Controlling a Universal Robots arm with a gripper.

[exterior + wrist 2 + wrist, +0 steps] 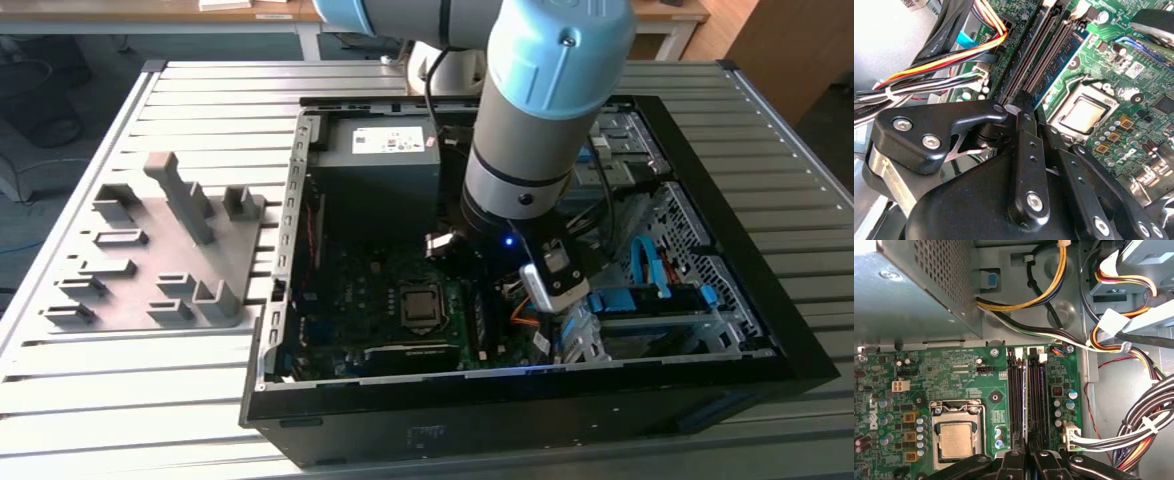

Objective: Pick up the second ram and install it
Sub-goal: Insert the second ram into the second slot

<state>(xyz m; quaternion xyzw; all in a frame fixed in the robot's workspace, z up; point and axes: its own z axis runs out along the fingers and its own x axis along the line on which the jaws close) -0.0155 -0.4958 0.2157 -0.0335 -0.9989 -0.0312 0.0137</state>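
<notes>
Tool state: my gripper (1035,107) is clenched narrow. Its two black fingers (1024,150) are drawn in, with only a thin gap between them. The second ram (1068,56) stands in that gap. Its near end runs in between the fingertips and the rest of its length reaches out ahead of them, blue label face showing. So I am grasping the stick across its thickness.

Stick vs. slots: it runs parallel to the black slot strips (1028,57) and just beside them, showing between them and the processor socket (1086,112). I cannot tell whether it is seated in a slot or just above one.

First wrist view: gripper (1025,446) is over the slot strips, a finger to either side of the bank's middle. A cable bundle (1136,432) lies on the far side of the slots from the socket.

Exterior view: my arm (541,120) drops into the open case (534,425) from 12 o'clock. From my wrist, the socket is at 8 o'clock and the power supply (380,165) at 10 o'clock. A grey fixture plate (167,250) lies outside the case at 9 o'clock.
</notes>
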